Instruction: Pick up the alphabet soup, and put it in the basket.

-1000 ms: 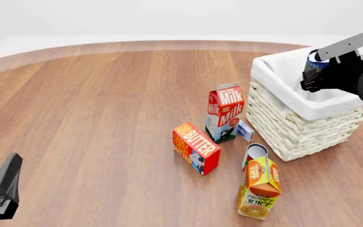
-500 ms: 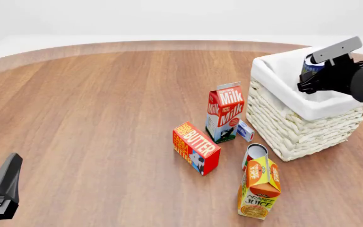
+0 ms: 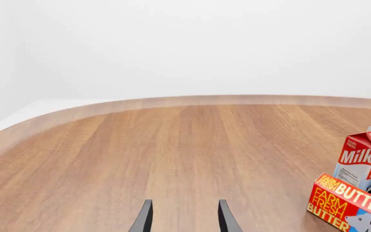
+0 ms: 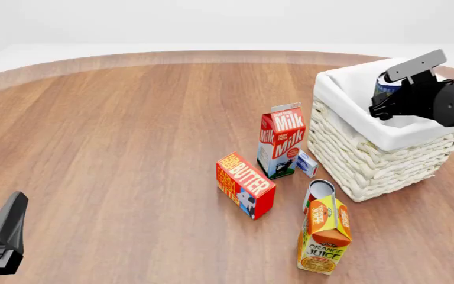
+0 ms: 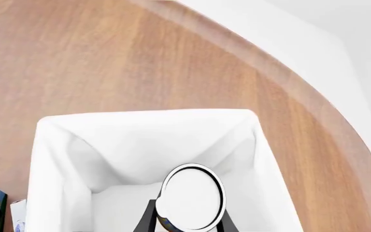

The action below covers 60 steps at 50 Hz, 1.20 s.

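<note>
White cloth lining rings the basket (image 5: 50,159); my right hand (image 5: 190,223) grips the alphabet soup (image 5: 192,197) above it, ready to drop.

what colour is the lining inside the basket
White cloth lining in the basket, clearest in the right wrist view.

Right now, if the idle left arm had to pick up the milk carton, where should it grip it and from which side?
Judging by its pose, grip the milk carton from above, across its flat side panels just under the gabled top: it stands upright, and the butter box and basket crowd its base.
</note>
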Motion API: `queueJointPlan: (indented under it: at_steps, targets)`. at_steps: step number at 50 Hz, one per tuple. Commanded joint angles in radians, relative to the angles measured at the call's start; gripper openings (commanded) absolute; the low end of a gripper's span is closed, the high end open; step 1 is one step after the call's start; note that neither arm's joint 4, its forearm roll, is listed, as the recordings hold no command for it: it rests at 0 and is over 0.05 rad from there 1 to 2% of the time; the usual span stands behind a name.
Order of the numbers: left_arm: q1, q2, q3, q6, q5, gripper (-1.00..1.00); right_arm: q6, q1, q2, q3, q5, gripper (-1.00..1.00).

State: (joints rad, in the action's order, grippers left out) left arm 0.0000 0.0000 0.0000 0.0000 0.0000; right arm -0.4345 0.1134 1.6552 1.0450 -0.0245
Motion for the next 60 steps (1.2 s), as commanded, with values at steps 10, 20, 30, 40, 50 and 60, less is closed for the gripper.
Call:
queueJointPlan:
  at_steps: [10, 20, 30, 40, 50, 60]
  targets:
    - [0.0, 0.0, 0.0, 0.0, 0.0, 1.0, 0.025, -0.011, -0.004, 0.002, 0.011, -1.0]
    - [0.0, 0.0, 0.0, 0.0, 0.0, 1.0, 0.032, 0.001, -0.003, 0.012, 0.009, 1.0]
    - [0.0, 0.0, 0.0, 0.0, 0.0, 1.0, 0.034, 0.003, -0.004, 0.015, 0.004, 1.0]
    - [0.0, 0.0, 0.0, 0.0, 0.0, 1.0, 0.037, 0.004, -0.009, 0.022, 0.008, 1.0]
    - [0.0, 0.0, 0.0, 0.0, 0.0, 1.0, 0.049, 0.003, -0.031, 0.021, 0.011, 1.0]
    - [0.0, 0.0, 0.0, 0.0, 0.0, 1.0, 0.063, 0.001, -0.063, 0.012, 0.014, 1.0]
